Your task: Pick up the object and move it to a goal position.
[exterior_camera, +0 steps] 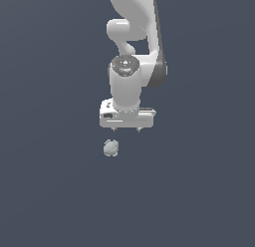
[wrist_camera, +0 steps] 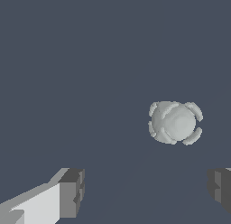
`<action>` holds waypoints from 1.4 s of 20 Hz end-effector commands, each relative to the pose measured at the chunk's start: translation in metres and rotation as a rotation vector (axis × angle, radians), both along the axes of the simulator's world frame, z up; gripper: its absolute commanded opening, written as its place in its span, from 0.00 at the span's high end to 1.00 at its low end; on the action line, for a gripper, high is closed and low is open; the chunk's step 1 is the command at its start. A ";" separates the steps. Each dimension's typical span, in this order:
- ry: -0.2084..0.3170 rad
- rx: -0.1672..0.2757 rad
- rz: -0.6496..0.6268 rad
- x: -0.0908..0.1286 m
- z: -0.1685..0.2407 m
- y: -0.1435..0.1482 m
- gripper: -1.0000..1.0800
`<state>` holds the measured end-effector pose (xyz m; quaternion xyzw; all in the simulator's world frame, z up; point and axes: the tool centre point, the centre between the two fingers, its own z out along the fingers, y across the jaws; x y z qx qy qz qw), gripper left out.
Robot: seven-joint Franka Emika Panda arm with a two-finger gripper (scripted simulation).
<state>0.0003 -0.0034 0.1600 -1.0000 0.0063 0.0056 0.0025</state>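
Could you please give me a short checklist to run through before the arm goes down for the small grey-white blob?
1. White robot gripper open: ok, its dark fingertips stand wide apart.
2. Gripper empty: ok.
3. Small pale grey-white lumpy blob in view: ok, seen whole from the wrist.
4. Blob centred between the fingers: not ok, it lies off to one side.
5. Blob untouched: ok, apart from both fingers.
6. Goal position marked: cannot tell.
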 end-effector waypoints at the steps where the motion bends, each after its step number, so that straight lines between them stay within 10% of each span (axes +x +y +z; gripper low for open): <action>1: 0.000 0.000 0.000 0.000 0.000 0.000 0.04; 28: -0.013 -0.008 -0.048 0.019 -0.042 -0.056 0.04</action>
